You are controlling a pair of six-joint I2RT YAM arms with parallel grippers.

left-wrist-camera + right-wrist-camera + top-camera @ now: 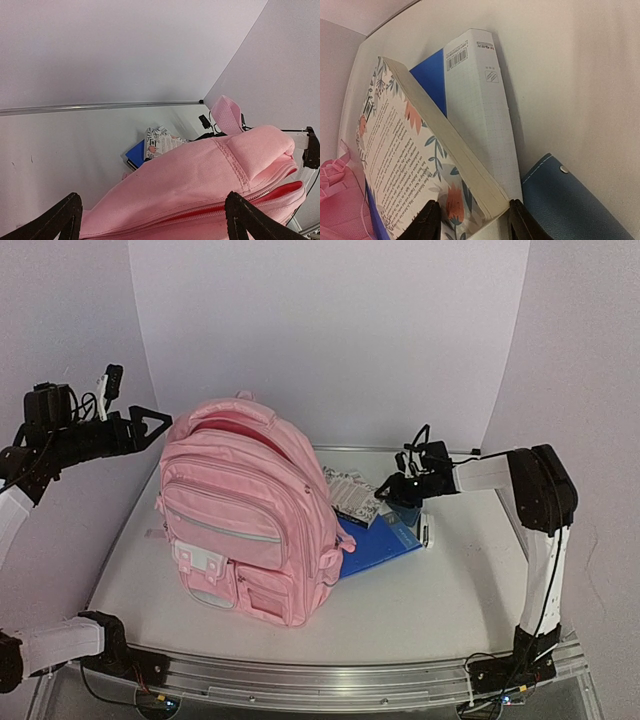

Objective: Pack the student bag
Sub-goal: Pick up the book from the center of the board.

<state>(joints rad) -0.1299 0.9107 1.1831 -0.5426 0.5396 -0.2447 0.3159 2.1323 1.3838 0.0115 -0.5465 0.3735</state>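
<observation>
**Gripping the floral book [415,150] for packing**

The book's corner is clamped by the right gripper [472,222] and tilted up off the blue notebook [380,540], likely for lifting. The left gripper [150,427] is held by the bag's top, jaws wide apart. The student bag [245,520] is stood upright left of centre: pink, top zip open.

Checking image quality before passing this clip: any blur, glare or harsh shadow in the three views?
Top external: evenly lit, sharp, soft shadow beside the student bag. Left wrist: clear, the left hand in dark silhouette. Right wrist: floral book sharp, bag fabric at lower left blurred. No harsh glare in any view.
</observation>
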